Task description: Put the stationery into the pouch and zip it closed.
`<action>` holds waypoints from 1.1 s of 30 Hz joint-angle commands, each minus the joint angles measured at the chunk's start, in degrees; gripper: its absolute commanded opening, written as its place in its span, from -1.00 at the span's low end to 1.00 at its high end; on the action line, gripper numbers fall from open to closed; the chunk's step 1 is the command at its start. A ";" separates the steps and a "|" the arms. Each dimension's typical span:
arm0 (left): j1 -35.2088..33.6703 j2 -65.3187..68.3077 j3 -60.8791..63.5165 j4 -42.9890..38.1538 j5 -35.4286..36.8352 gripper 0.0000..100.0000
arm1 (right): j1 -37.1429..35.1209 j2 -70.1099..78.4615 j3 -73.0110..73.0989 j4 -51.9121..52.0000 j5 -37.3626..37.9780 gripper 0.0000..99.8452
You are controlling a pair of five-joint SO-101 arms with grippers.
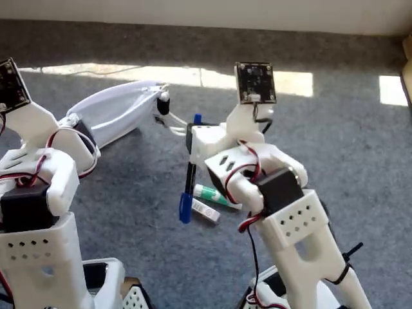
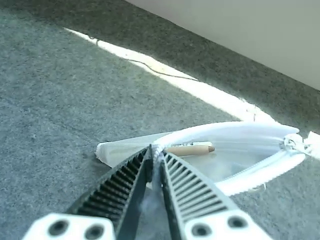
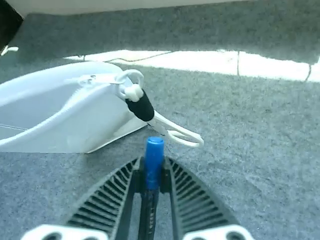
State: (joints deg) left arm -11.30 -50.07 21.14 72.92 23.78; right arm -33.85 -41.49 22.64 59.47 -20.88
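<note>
Covering the whole work surface is a grey carpet point(image 1: 360, 161), short-piled and felt-like, with a band of sunlight point(image 1: 193, 76) across its far edge and a pale wall point(image 1: 193, 13) behind. On it lies the pouch point(image 1: 116, 112) — white, smooth and slightly glossy, a long flattened shape with its zipper open so that the mouth gapes. Inside it, in the left wrist view, rests a tan wooden pencil point(image 2: 190, 149). The left gripper point(image 2: 155, 152) is pinched tight on the pouch's rim at one end of the zipper, its ribbed black pads pressed together on the fabric. At the other end the zip pull point(image 3: 140, 105) sticks out, a black sleeve with a thin white loop lying on the carpet. The right gripper point(image 3: 152, 167) is clamped on a pen point(image 3: 154, 160), blue at the ends with a dark barrel, held near the zip pull. By the pen's lower end, in the high view, lie a green-and-white tube point(image 1: 209, 193) — possibly a glue stick, hard to tell — and a small white block point(image 1: 206, 211) just beside it.
</note>
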 commanded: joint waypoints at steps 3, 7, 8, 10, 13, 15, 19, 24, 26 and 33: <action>2.95 0.13 -5.14 0.18 0.35 -0.99 | 0.92 -4.79 -0.31 -0.04 -0.09 -0.99; 3.82 0.13 -5.41 0.18 0.35 -0.99 | 0.92 -6.02 -0.31 -0.04 -0.09 -0.99; 4.88 0.13 -5.23 0.18 0.35 -0.99 | 0.92 -6.29 -0.31 -0.04 -0.09 -0.99; 6.64 0.13 -5.14 0.18 0.26 -0.99 | 0.92 -7.08 -0.31 -0.04 -0.09 -0.99; 7.60 0.13 -4.62 0.18 0.18 -0.99 | 0.92 -8.40 -0.31 -0.04 -0.09 -0.99; 7.60 0.13 -3.47 0.00 0.18 -0.99 | 0.92 -9.45 -0.31 -0.04 -0.09 -0.99; 7.60 0.13 -1.63 -0.18 0.18 -0.99 | 0.66 -11.56 -0.66 -0.31 -0.09 -0.99; 7.52 0.13 0.04 -0.18 0.18 -0.99 | 0.57 -14.81 -0.40 -8.04 -0.09 -0.99; 7.52 0.13 0.57 -0.18 0.18 -0.99 | 0.57 -15.69 -0.40 -11.03 0.00 -0.99; 6.81 0.13 1.63 0.09 -1.76 -0.99 | -2.95 -16.31 -0.40 -21.67 7.91 -0.99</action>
State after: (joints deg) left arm -4.79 -50.86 22.37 72.84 22.64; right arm -34.11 -56.44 22.64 43.12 -17.10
